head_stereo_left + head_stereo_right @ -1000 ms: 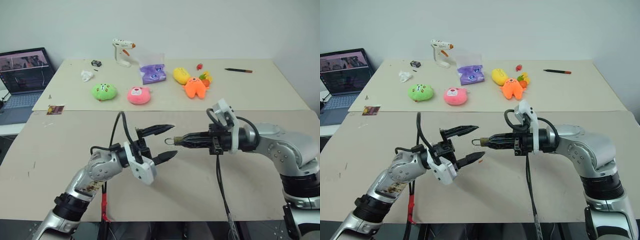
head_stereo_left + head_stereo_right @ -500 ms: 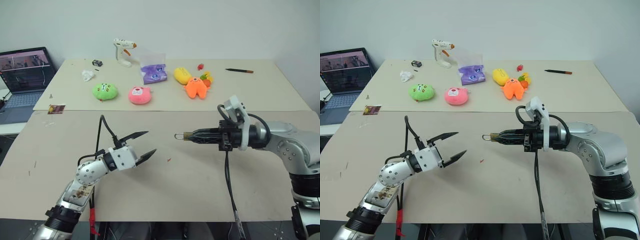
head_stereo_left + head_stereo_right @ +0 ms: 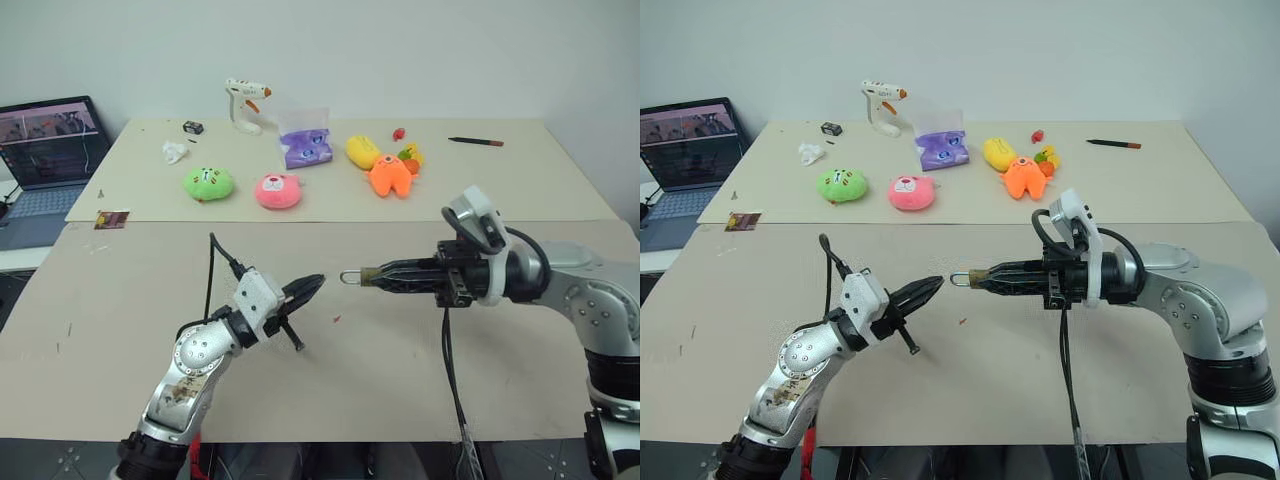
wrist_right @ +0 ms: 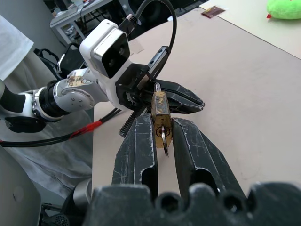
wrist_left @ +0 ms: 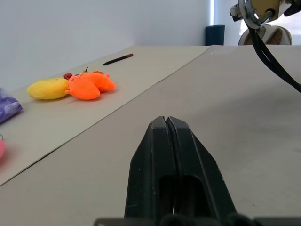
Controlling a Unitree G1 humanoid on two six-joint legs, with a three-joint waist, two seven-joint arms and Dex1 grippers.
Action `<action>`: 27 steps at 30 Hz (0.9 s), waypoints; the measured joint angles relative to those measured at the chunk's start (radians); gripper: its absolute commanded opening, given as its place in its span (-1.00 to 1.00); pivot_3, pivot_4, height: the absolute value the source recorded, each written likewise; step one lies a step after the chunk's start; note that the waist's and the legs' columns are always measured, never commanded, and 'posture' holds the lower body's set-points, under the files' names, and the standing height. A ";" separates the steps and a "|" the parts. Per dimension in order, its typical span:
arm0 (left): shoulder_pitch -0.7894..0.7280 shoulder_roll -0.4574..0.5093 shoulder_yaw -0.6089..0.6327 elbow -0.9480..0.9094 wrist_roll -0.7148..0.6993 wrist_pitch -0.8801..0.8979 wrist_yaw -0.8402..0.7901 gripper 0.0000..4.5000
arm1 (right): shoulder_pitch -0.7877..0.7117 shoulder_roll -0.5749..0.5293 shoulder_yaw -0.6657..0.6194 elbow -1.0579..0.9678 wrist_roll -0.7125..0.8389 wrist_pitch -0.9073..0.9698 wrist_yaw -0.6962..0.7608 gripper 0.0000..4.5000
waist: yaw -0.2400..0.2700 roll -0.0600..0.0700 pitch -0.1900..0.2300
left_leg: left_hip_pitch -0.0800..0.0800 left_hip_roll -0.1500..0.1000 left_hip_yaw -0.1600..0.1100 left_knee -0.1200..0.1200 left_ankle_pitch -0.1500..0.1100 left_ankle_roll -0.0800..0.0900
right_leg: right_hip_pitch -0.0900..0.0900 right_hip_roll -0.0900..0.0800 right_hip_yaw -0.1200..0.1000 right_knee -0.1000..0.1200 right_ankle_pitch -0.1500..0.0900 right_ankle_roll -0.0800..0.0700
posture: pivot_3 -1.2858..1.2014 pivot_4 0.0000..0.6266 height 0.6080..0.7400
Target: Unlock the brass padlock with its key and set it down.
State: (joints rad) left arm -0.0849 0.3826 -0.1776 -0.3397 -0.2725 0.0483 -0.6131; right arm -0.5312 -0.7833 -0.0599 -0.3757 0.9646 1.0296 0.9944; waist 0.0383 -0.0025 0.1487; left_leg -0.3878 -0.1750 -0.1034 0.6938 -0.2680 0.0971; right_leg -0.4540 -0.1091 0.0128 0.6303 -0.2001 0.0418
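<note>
above the beige cardboard-covered surface (image 3: 400, 370), the left gripper (image 3: 312, 285) has its black fingers pressed together, holding nothing visible. just right of it, apart, the right gripper (image 3: 368, 275) pinches the small brass padlock (image 4: 160, 108), its thin silver shackle (image 3: 349, 277) pointing toward the left gripper.

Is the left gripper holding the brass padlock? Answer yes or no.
No: the brass padlock is clamped in the right gripper; the left gripper is shut, holding nothing.
</note>
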 measured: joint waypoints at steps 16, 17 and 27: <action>-0.065 0.021 0.078 -0.075 -0.392 0.401 -0.083 -0.97 | 0.007 0.045 0.013 -0.023 0.021 0.005 -0.045 -0.95 | -0.003 0.000 0.000 | 0.000 0.000 0.000 0.000 0.001 0.001 | -0.001 0.002 -0.001 0.001 0.000 0.000 | 0.03 -0.52 1.00; -0.074 0.046 0.097 -0.071 -0.440 0.450 -0.104 -0.97 | 0.007 0.043 0.012 -0.023 0.021 0.005 -0.044 -0.95 | -0.004 0.000 0.000 | 0.001 0.000 0.000 0.000 0.001 0.001 | -0.001 0.002 -0.001 0.001 0.000 0.000 | 0.03 -0.52 1.00; -0.238 0.153 0.148 0.069 -0.647 0.764 -0.232 -0.97 | -0.002 0.035 0.013 -0.019 0.020 0.004 -0.036 -0.95 | -0.002 0.000 0.000 | 0.003 0.000 0.000 0.000 0.000 0.000 | 0.000 0.002 -0.001 0.001 0.000 0.000 | 0.03 -0.52 1.00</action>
State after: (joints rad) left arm -0.3224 0.5353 -0.0291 -0.2710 -0.9192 0.8128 -0.8450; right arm -0.5331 -0.7487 -0.0465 -0.3952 0.9851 1.0341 0.9588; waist 0.0363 -0.0024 0.1487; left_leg -0.3852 -0.1751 -0.1033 0.6937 -0.2677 0.0976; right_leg -0.4544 -0.1070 0.0114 0.6310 -0.2001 0.0417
